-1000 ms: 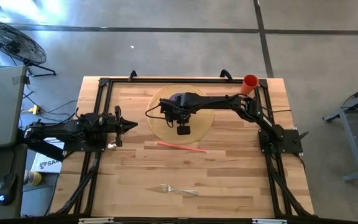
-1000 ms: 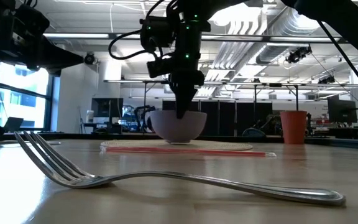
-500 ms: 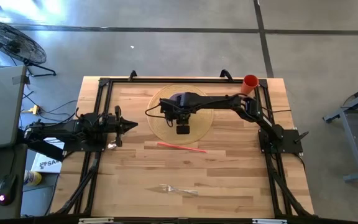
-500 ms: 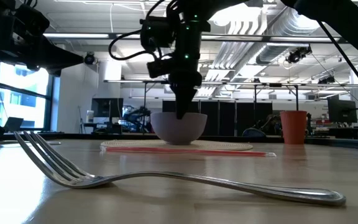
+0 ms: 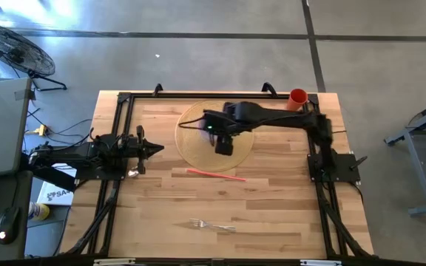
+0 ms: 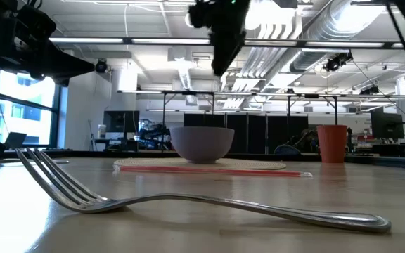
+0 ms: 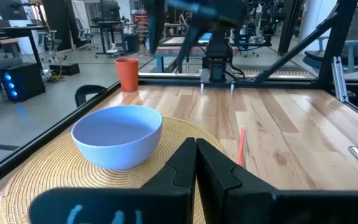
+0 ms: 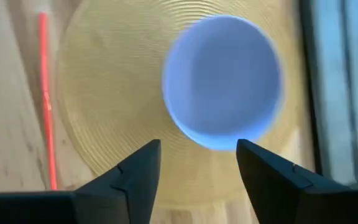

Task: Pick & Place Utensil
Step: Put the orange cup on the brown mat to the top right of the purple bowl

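The small silver fork [image 5: 213, 224] lies flat on the wood near the table's near edge, and fills the foreground of the low view [image 6: 188, 204]. No gripper is near it. My right gripper [image 8: 197, 155] is open and hangs high above the pale blue-purple bowl [image 8: 222, 81], which stands on a round woven placemat [image 5: 191, 144]. In the low view the right gripper [image 6: 221, 63] is well clear of the bowl [image 6: 202, 143]. My left gripper [image 7: 196, 163] is shut and waits at the table's left side [image 5: 154, 148], pointing toward the bowl [image 7: 118, 134].
A thin red-pink straw [image 5: 215, 174] lies on the wood just nearward of the placemat. An orange cup [image 5: 297, 97] stands at the far right corner. A black frame runs along the table's edges. Bare wood lies between straw and fork.
My right gripper has risen from just above the bowl to well over it and shifted a little toward the table's right and far side. The bowl, fork and straw have stayed in place.
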